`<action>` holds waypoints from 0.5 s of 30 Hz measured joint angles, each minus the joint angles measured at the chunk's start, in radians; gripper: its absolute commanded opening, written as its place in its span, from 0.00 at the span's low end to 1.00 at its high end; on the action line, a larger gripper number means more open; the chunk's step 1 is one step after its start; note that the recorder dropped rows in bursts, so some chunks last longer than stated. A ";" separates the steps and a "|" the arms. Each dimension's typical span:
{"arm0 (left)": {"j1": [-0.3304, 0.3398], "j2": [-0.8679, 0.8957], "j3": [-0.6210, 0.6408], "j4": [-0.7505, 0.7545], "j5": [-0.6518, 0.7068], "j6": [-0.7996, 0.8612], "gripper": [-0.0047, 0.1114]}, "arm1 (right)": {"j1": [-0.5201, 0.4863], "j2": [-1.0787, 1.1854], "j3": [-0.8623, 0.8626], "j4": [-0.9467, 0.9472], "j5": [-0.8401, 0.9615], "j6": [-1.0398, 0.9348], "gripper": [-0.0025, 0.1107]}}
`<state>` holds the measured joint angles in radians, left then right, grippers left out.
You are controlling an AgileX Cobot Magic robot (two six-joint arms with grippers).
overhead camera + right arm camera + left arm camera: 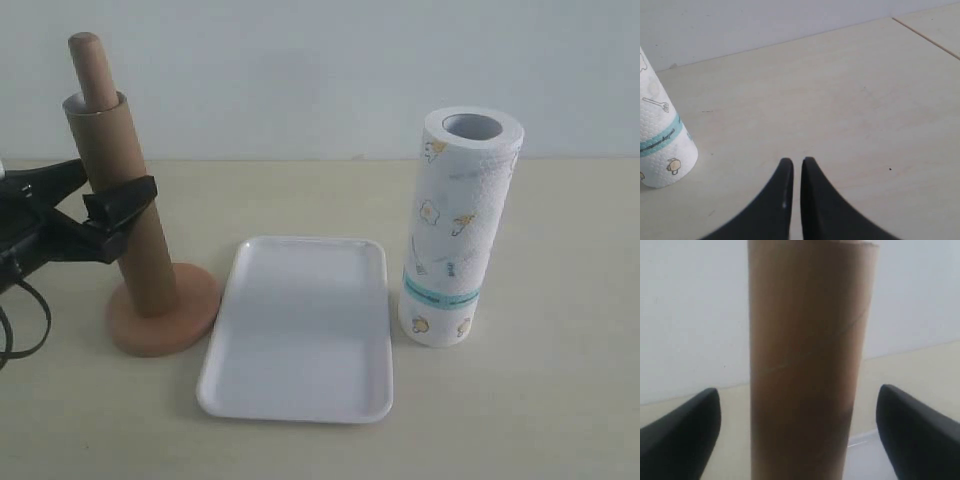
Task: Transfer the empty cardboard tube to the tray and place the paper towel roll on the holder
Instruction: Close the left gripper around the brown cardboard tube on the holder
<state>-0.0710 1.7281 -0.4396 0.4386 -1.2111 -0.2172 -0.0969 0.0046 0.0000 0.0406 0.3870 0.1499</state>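
Surface: pale beige top, matte, carrying all four things of the task.
Tray: white, flat with rounded corners and a low rim, nearest the exterior camera and roughly central; nothing lies in it.
Holder: wooden disc base just left of the tray, close to its left rim. Its thin rod rises with a lean to the left, and the rounded top pokes out above the tube.
Cardboard tube: brown, sleeved over the holder's rod, its lower end resting on the disc base, left of the tray. It leans with the rod.
Paper towel roll: upright just right of the tray, beside its right rim, hollow core facing up, teal band low down.
Left gripper: black, reaching in from the left of the tray at about mid-height of the tube. Its jaws stand wide, one either side of the tube, with a gap showing on both sides in the left wrist view.
Right gripper: jaws drawn together to a thin slit, holding nothing, over bare surface with the roll nearby. Its place is to the right of the tray, beyond the roll.
Wall: plain pale grey-white, behind the tray at the far edge of the surface.
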 measured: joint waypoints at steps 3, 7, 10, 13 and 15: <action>0.000 0.000 -0.009 0.017 0.003 -0.022 0.55 | 0.000 0.000 0.000 0.000 0.000 0.000 0.07; 0.000 0.000 -0.021 0.045 0.031 -0.039 0.56 | 0.000 0.000 0.000 0.000 0.000 0.000 0.07; 0.000 0.000 -0.021 0.052 0.035 -0.043 0.57 | 0.000 0.000 0.000 0.000 0.000 0.000 0.07; 0.000 0.000 -0.021 0.054 0.037 -0.043 0.57 | 0.000 0.000 0.000 0.000 0.000 0.000 0.07; 0.000 0.000 -0.021 0.056 0.041 -0.043 0.52 | 0.000 0.000 0.000 0.000 0.000 0.000 0.07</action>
<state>-0.0710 1.7281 -0.4605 0.4947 -1.1704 -0.2605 -0.0969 0.0046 0.0000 0.0406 0.3870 0.1499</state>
